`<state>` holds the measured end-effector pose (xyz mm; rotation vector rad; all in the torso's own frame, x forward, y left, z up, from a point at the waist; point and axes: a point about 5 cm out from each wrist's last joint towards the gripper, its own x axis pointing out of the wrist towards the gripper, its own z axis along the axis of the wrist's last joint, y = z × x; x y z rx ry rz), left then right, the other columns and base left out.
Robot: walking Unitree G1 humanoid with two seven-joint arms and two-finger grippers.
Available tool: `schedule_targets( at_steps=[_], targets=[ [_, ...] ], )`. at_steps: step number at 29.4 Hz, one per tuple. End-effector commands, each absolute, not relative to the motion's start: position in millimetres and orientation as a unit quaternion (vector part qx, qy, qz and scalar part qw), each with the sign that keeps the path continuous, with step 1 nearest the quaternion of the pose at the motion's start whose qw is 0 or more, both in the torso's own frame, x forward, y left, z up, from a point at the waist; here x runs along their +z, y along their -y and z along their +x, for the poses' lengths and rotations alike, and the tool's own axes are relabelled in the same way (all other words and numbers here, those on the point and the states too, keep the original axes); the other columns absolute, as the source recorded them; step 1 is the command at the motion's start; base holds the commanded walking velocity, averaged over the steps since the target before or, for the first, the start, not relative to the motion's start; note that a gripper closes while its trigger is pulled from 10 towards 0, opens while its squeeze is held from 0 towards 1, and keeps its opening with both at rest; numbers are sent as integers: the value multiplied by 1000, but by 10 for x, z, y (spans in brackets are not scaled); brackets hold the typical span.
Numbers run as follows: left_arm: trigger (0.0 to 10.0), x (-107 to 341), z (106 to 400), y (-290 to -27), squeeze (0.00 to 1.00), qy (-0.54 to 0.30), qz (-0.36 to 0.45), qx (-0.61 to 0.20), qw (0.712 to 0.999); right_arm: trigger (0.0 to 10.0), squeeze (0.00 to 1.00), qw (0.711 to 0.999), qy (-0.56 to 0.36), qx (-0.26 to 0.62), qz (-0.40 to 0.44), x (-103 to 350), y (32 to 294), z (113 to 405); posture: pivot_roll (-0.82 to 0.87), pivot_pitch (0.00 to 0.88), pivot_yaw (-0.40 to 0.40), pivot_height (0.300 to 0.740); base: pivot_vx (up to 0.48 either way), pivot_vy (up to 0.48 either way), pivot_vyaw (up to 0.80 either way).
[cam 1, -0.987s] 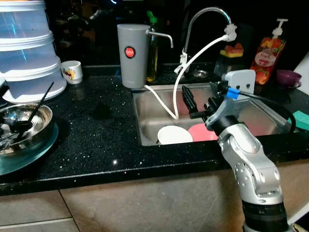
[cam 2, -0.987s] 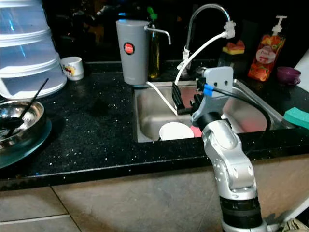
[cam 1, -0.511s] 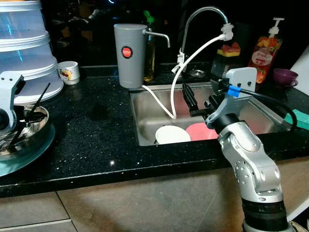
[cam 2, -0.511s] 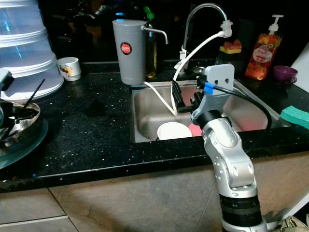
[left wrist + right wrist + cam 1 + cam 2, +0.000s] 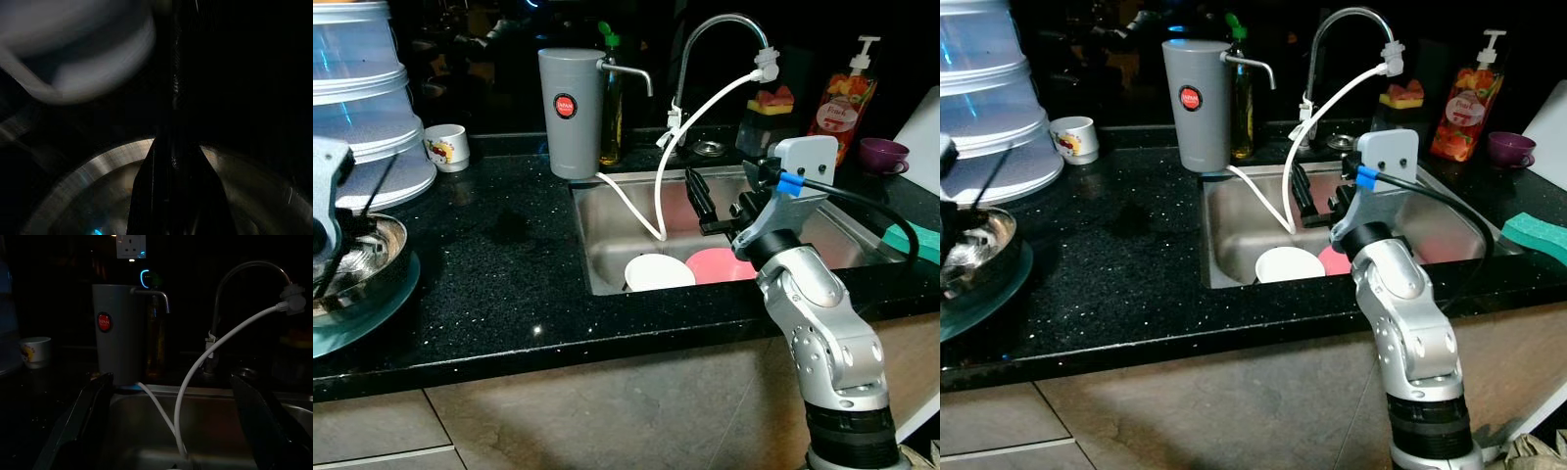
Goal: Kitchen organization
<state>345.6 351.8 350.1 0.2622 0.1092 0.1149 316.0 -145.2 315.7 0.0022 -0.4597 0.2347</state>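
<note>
Meanwhile, right gripper [image 5: 720, 201] is hovering open-fingered over sink [image 5: 607, 235] holding white plate [image 5: 659, 272] and pink plate [image 5: 724, 265]; left gripper [image 5: 325, 211] is hanging over metal bowl [image 5: 372, 257], finger state unclear.

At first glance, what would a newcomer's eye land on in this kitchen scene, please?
Probably the silver right arm raised in the foreground, its right gripper held open above the steel sink, where a white plate and a pink plate lie side by side. Next, the white hose looping from the curved tap down into the basin, beside a tall grey water filter. At far left, the left gripper hangs over a steel bowl.
</note>
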Motion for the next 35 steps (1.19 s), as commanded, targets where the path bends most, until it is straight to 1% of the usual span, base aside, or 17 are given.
schedule_targets(
  at_steps=[1,3,4,5,6,7,8,9,10,12,16,17,19,24,27,34,35],
  targets=[
    [10000,4020,3307,-3476,0,49,159,67,984,10000,0,966,232,111,-6,3174,1471,3134,163,104,-16,740,0,0,0],
    [10000,4378,3225,-3149,0,132,187,-6,974,10000,0,963,241,123,3,3213,1446,3115,166,99,-20,740,0,0,0],
    [10000,4378,3225,-3149,0,132,187,-6,974,10000,0,963,241,123,3,3213,1446,3115,166,99,-20,740,0,0,0],
    [10000,4458,3207,-2993,0,156,206,-41,965,10000,0,959,246,136,19,3243,1419,3106,167,95,-23,740,0,0,0],
    [10000,4458,3207,-2993,0,156,206,-41,965,10000,0,959,246,136,19,3243,1419,3106,167,95,-23,740,0,0,0],
    [10000,4482,3209,-2807,0,167,230,-84,955,10000,0,953,254,159,38,3295,1374,3080,167,95,-23,740,0,0,0],
    [10000,4482,3209,-2807,0,167,230,-84,955,10000,0,953,254,159,38,3295,1374,3080,167,95,-23,740,0,0,0],
    [10000,4455,3250,-2681,0,164,253,-104,948,10000,0,946,264,180,52,3347,1327,3048,166,93,-20,740,0,0,0],
    [10000,4455,3250,-2681,0,164,253,-104,948,10000,0,946,264,180,52,3347,1327,3048,166,93,-20,740,0,0,0],
    [10000,4327,3355,-2446,0,157,289,-142,934,10000,0,934,278,211,77,3423,1260,2991,159,87,-13,740,0,0,0],
    [10000,4019,3482,-1948,0,156,284,-234,917,10000,0,925,280,228,116,3462,1257,2970,151,79,-15,740,0,0,0],
    [10000,4019,3482,-1948,0,156,284,-234,917,10000,0,925,280,228,116,3462,1257,2970,151,79,-15,740,0,0,0],
    [10000,3826,3517,-1683,0,158,272,-296,902,10000,0,909,272,272,162,3472,1194,2938,148,77,-16,740,0,0,0],
    [10000,3727,3554,-1570,0,156,255,-323,898,10000,0,896,260,304,191,3467,1134,2914,139,79,-15,740,0,0,0],
    [10000,3583,3508,-1192,0,168,196,-423,868,10000,0,864,196,365,287,3356,961,2873,112,77,-8,740,0,0,0],
    [10000,3552,3433,-1075,0,175,174,-456,855,10000,0,856,186,358,324,3328,993,2879,102,72,-6,740,0,0,0],
    [10000,3490,3386,-1019,0,172,175,-471,848,10000,0,853,184,357,334,3326,1009,2882,103,70,-5,740,0,0,0]
  ],
)
